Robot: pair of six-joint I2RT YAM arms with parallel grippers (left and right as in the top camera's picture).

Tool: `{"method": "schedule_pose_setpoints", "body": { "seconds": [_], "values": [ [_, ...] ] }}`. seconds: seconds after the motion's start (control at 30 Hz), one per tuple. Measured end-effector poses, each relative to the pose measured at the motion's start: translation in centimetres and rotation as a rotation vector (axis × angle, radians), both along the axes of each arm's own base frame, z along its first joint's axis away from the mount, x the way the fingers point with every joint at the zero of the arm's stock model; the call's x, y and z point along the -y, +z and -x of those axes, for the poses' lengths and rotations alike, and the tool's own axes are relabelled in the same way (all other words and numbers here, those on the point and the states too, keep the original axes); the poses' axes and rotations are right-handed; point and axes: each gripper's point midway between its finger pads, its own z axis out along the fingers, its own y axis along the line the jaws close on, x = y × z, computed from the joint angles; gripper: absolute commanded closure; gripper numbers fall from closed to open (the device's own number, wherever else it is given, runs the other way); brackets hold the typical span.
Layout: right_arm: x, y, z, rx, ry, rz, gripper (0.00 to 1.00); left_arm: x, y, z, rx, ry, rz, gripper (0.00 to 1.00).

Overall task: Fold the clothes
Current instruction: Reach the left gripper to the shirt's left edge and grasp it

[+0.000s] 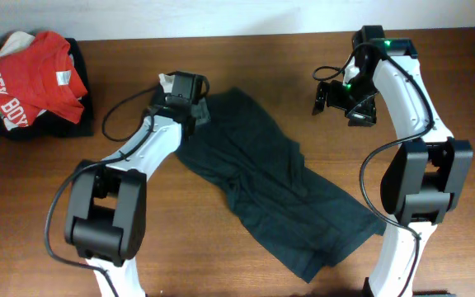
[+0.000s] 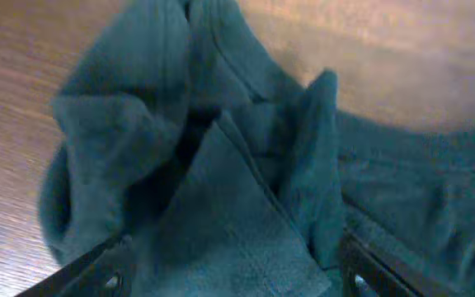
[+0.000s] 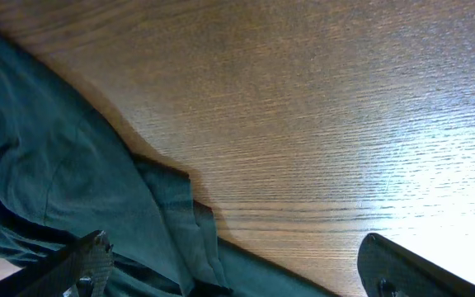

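The black shirt (image 1: 270, 181) lies crumpled in a diagonal strip from the upper middle of the wooden table to the lower right. Its plain dark face is up; no letters show. My left gripper (image 1: 190, 103) is at the shirt's upper left end. In the left wrist view its jaws (image 2: 233, 276) are spread wide with bunched fabric (image 2: 221, 181) lying between them. My right gripper (image 1: 340, 99) is open and empty, held over bare table to the right of the shirt's upper end. The right wrist view shows its jaws (image 3: 237, 268) apart above the shirt's edge (image 3: 72, 165).
A pile of clothes with a red shirt with white lettering (image 1: 31, 74) on top sits at the table's far left corner. Black cables (image 1: 118, 111) loop beside the left arm. The arm bases stand at the front edge.
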Motion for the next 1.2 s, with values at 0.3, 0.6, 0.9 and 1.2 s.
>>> {"method": "schedule_pose_setpoints", "body": {
  "seconds": [0.3, 0.6, 0.9, 1.2],
  "values": [
    [0.0, 0.0, 0.0, 0.000, 0.000, 0.000, 0.01, -0.6, -2.7, 1.2, -0.084, 0.006, -0.040, 0.31],
    [0.0, 0.0, 0.0, 0.000, -0.001, 0.000, 0.01, -1.1, -2.9, 2.8, -0.230, 0.007, -0.085, 0.61],
    [0.0, 0.0, 0.0, 0.000, 0.000, 0.000, 0.01, -1.5, -1.6, 3.8, -0.298, 0.010, -0.106, 0.99],
    [0.0, 0.0, 0.0, 0.000, 0.000, 0.000, 0.01, -3.8, -1.4, 9.0, -0.512, 0.027, -0.167, 0.99]
  ]
}}
